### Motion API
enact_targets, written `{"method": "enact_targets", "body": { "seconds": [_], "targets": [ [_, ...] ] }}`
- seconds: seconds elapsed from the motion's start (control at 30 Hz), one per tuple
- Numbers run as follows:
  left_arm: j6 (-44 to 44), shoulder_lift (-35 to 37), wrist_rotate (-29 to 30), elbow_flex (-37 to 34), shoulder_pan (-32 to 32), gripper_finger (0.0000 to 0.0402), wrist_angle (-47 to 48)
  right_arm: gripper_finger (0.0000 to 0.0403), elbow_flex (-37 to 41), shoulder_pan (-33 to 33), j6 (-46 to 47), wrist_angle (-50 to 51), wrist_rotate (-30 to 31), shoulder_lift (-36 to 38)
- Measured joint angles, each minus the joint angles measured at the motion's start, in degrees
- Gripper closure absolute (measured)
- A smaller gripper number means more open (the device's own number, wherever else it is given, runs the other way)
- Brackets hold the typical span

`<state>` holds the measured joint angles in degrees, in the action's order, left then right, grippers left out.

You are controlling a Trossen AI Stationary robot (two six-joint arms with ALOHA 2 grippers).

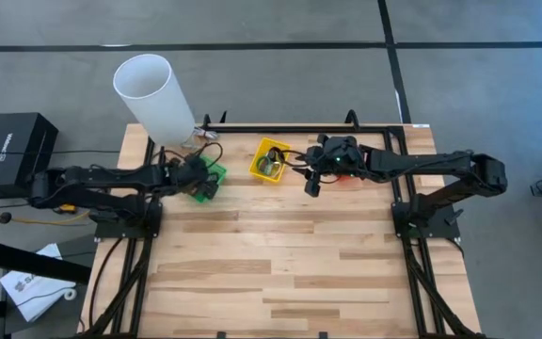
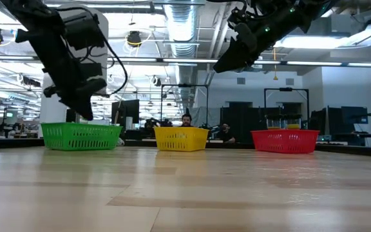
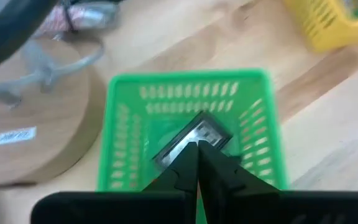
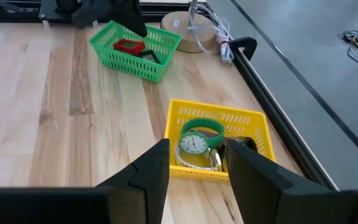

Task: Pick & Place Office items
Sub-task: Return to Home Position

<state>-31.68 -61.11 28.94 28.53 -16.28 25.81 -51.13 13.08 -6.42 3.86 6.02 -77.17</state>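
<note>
My left gripper point(image 3: 196, 148) is shut and hovers over the green basket point(image 3: 191, 93), just above its rim in the low view point(image 2: 85, 113). A dark clip with a shiny face point(image 3: 191, 138) lies in the basket below its tips. The right wrist view shows a red rectangle point(image 4: 128, 45) and a dark piece point(image 4: 148, 55) lying in that basket point(image 4: 135, 46). My right gripper point(image 4: 197, 171) is open and holds nothing. It hangs high just to the right of the yellow basket point(image 4: 219, 118). In the yellow basket lie a green ring point(image 4: 202, 132), a clear ring with a dial face point(image 4: 193, 144) and a dark ring point(image 4: 244, 144). My left gripper holds nothing between the tips of its two shut fingers, coming from above and slanting down. The clip lies in the green basket.
A red basket point(image 2: 285, 140) stands to the right of the yellow basket point(image 2: 181, 138) and the green basket point(image 2: 81, 135), along the table's far side. A big white cylinder point(image 1: 153, 94) on a round wooden base point(image 3: 30, 124) stands behind the green basket, with cables beside it. Bare table point(image 1: 280, 264) lies nearer.
</note>
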Motion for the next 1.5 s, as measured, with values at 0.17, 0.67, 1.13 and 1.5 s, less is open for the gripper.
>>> {"method": "enact_targets", "body": {
  "seconds": [0.17, 0.67, 1.13, 1.5],
  "targets": [
    [4.38, 3.62, -0.86, 0.0, 1.56, 0.0398, -4.78, 0.0256, 0.0, 0.04, 0.0, -0.01, -0.02, 0.0],
    [21.78, 7.11, -9.9, 0.04, 7.41, 0.0399, -29.71, 0.0256, -0.02, 0.07, 0.0, -0.01, -0.02, 0.0],
    [30.03, 29.9, -9.17, -2.86, 7.35, 0.0399, -21.55, 0.0256, -0.02, 0.07, 0.0, -0.01, -0.02, 0.0],
    [31.56, 49.87, -17.47, -14.29, 7.33, 0.0399, -22.39, 0.0255, -0.02, 0.07, 0.0, -0.02, -0.02, 0.0]
  ]
}}
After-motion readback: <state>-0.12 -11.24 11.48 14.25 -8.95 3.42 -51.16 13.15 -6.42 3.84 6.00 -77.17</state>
